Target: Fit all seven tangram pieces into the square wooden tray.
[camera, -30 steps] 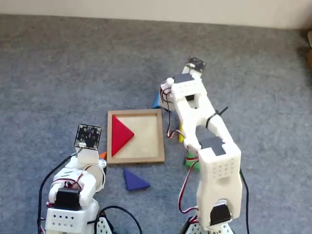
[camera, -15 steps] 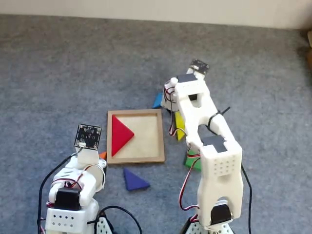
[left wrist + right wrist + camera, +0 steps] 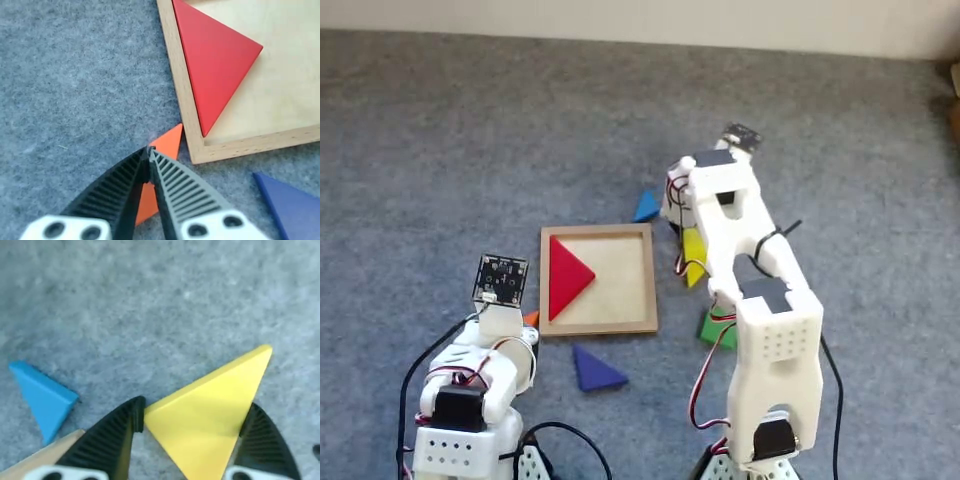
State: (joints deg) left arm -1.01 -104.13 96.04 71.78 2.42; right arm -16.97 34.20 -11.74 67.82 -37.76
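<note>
The square wooden tray point(image 3: 649, 280) lies mid-table with a red triangle point(image 3: 567, 274) along its left side. My right gripper point(image 3: 192, 410) is just past the tray's far right corner, shut on the yellow triangle point(image 3: 207, 415), one finger against each side. That yellow triangle point(image 3: 693, 256) shows beside the right arm point(image 3: 730, 215). My left gripper point(image 3: 149, 151) is shut and empty, its tips over a small orange triangle point(image 3: 162, 150) at the tray's near left corner point(image 3: 192, 150). The red triangle point(image 3: 212, 55) sits inside the tray there.
A light blue piece point(image 3: 646, 207) lies on the grey carpet beyond the tray's far right corner, also light blue piece point(image 3: 45, 397). A dark blue triangle point(image 3: 595, 369) lies in front of the tray. A green piece point(image 3: 713, 328) sits by the right arm's base side.
The right arm has shifted to the right, uncovering the light blue piece and more of the yellow triangle. The left arm has not moved.
</note>
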